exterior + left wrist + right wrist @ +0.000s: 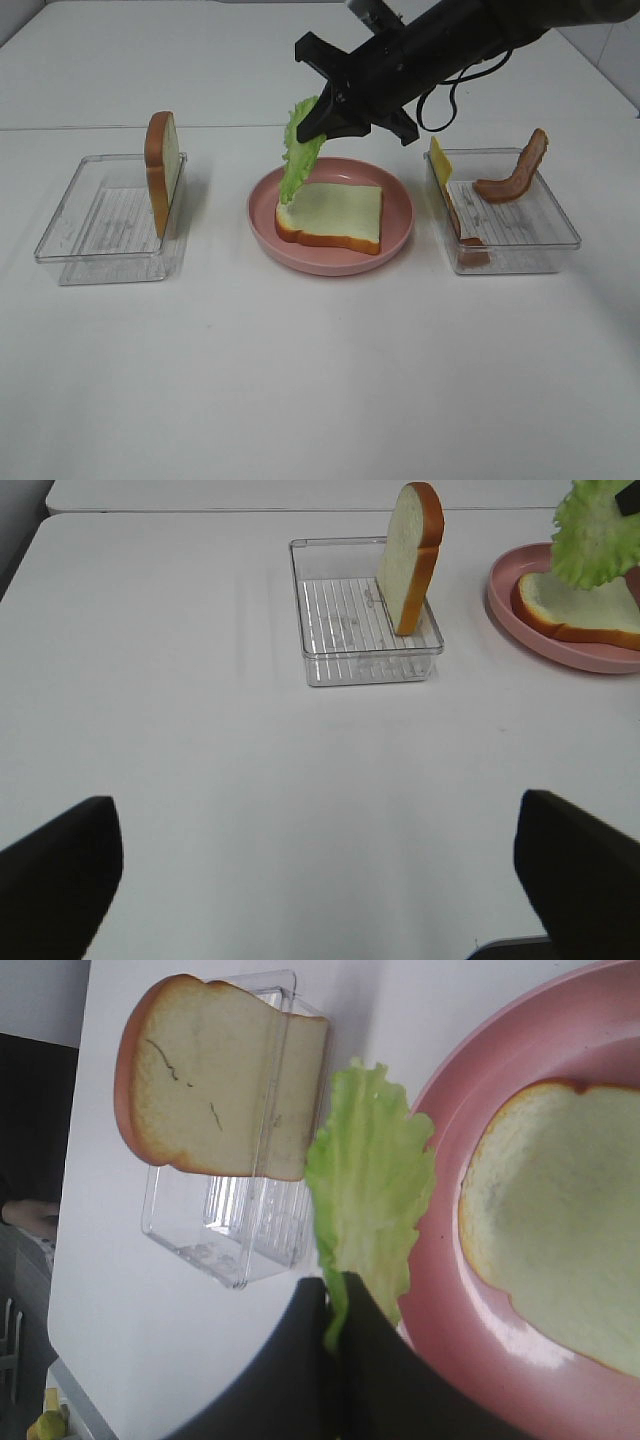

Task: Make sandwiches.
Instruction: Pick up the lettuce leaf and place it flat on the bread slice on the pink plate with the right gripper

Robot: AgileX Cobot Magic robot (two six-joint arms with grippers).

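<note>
Status of the right gripper (322, 112): closed, with its fingers (290, 1360) pinched on the upper end of the lettuce leaf (300, 152). Confirm this in the right wrist view, where the two dark fingers meet around the narrow edge of the green leaf. The arm reaches in from the far right of the high view, so the leaf hangs tilted over the left side of the round pink plate (398, 228). Its lower tip is at the left edge of the bread slice (335, 212). You cannot tell whether tip and bread touch. The bread slice lies flat in the plate with its pale top face bare.

Status of the left gripper (320, 880): open. In the left wrist view you see one dark finger at each side, wide apart, over the white table (200, 730), gripping nothing.

Check the left container (85, 235), a clear tray well to the left of the plate. An upright bread slice (162, 170) stands on edge against its right wall.

Check the right container (545, 235), just beside the plate on the right. A yellow cheese slice (440, 158) leans at its left wall. A bacon strip (515, 175) curves across the far part, one end raised above the rim. A second strip (470, 245), reddish-brown, lies along the left wall below the cheese.
</note>
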